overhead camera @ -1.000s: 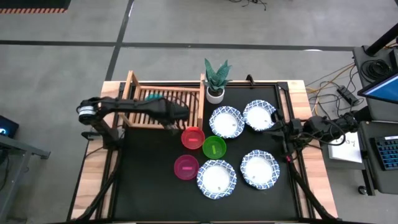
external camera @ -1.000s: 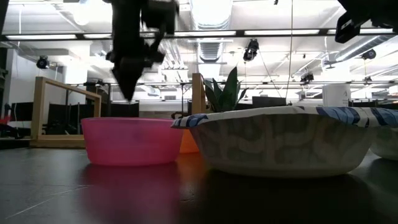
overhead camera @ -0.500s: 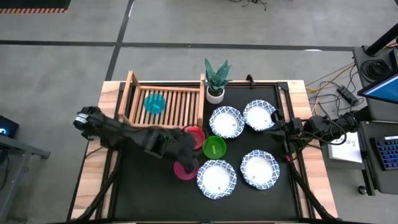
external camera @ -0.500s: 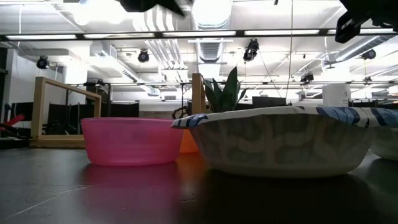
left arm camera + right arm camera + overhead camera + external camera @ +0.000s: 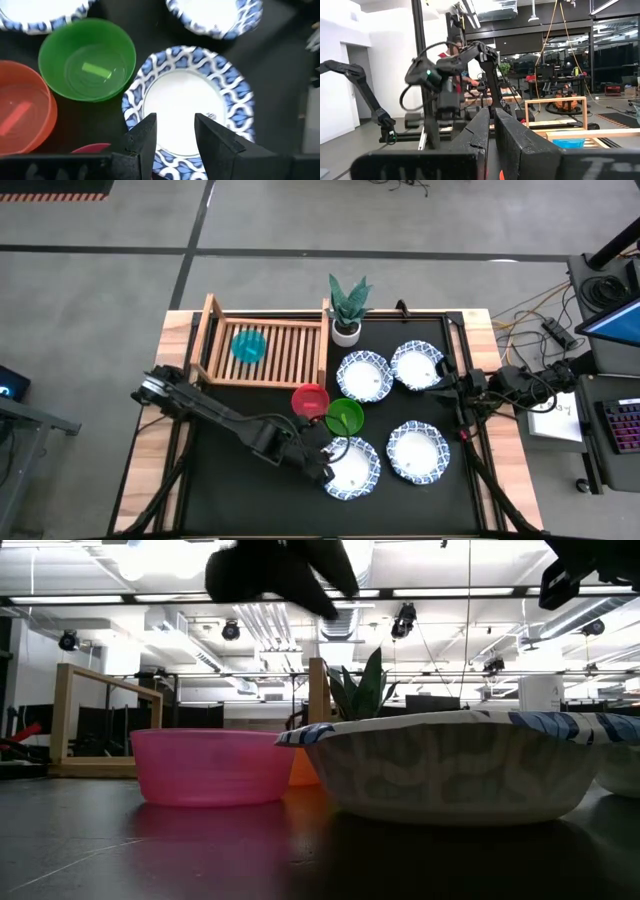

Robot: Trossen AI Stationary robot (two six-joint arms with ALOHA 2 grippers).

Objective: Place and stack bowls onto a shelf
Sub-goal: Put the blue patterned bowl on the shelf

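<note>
Wooden shelf: largest item on my list, well away from my left gripper, back across the mat toward the far left corner. One blue bowl already sits on its slats; the rest of the rack is bare.

White bowl with blue patterned rim: directly beneath my left gripper. From the wrist camera the two fingers stand apart over the bowl's near rim, nothing between them, so I read them as part-open and holding nothing. This is the relation I judge the next move to turn on: straight down from the tool, the rim lying just under the fingertips. A round bowl has no long axis, so any rim edge serves.

Three other patterned bowls: off to the tool's right and beyond it, nearer the right arm.

Green bowl: just beside the targeted bowl, on the shelf-ward side of the tool.

Red bowl: next past the green one, toward the shelf.

Magenta bowl: close by the tool, mostly hidden under the arm from above.

Right gripper: fingers pressed together, empty, parked at the table's right edge, farther from this bowl than my left.
</note>
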